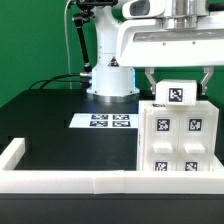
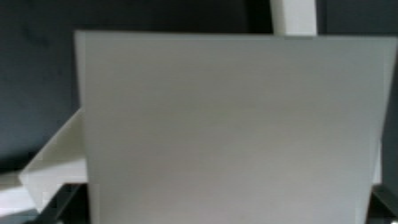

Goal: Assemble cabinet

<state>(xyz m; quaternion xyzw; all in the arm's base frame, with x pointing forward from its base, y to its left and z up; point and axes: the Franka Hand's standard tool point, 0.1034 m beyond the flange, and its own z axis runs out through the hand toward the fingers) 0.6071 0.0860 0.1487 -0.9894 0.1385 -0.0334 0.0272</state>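
Observation:
The white cabinet (image 1: 176, 140) stands upright at the exterior view's right, just behind the low border wall, with several black-and-white tags on its front face. A white top panel (image 1: 178, 95) with one tag is held just above it. My gripper (image 1: 178, 80) hangs straight above, one dark finger on each side of that top panel, closed against its edges. In the wrist view the flat white panel (image 2: 228, 130) fills almost the whole picture. One dark finger (image 2: 64, 203) shows at each of its lower corners.
The marker board (image 1: 103, 121) lies on the black table in front of the arm's base (image 1: 110, 78). A low white border wall (image 1: 70, 178) runs along the table's near side and turns up along the exterior view's left.

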